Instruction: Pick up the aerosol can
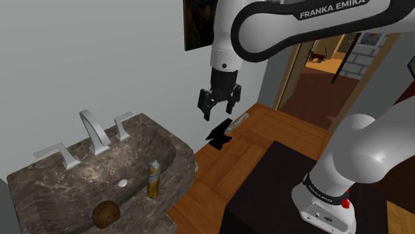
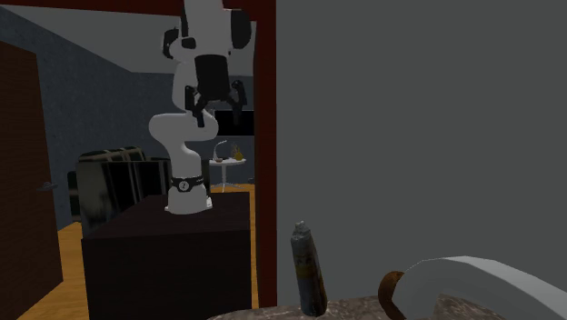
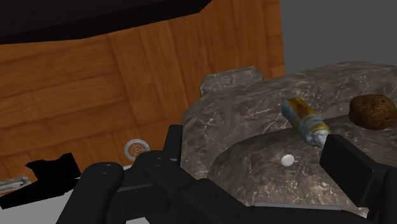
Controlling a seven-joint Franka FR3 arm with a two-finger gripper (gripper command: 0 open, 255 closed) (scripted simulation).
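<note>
"franka emika" on the arm's upper link (image 1: pixel 330 11); base band (image 1: pixel 324 191) perhaps the same.

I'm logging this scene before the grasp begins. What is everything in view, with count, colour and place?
aerosol can: one, yellow with a grey top, upright at the basin's edge, toward the shoulder view's right.
sink: one, dark marbled brown, shoulder view's lower left.
faucet: one spout, two handles, silver, on the sink's back rim.
brown lump: one, round, on the sink's near rim.
drain: one, white, in the basin.
floor: orange-brown wood, beside the sink.
stand: one, black box, under the arm.
arm: one, white with dark joints.
gripper: one, black, open, above the floor beside the sink.
</note>
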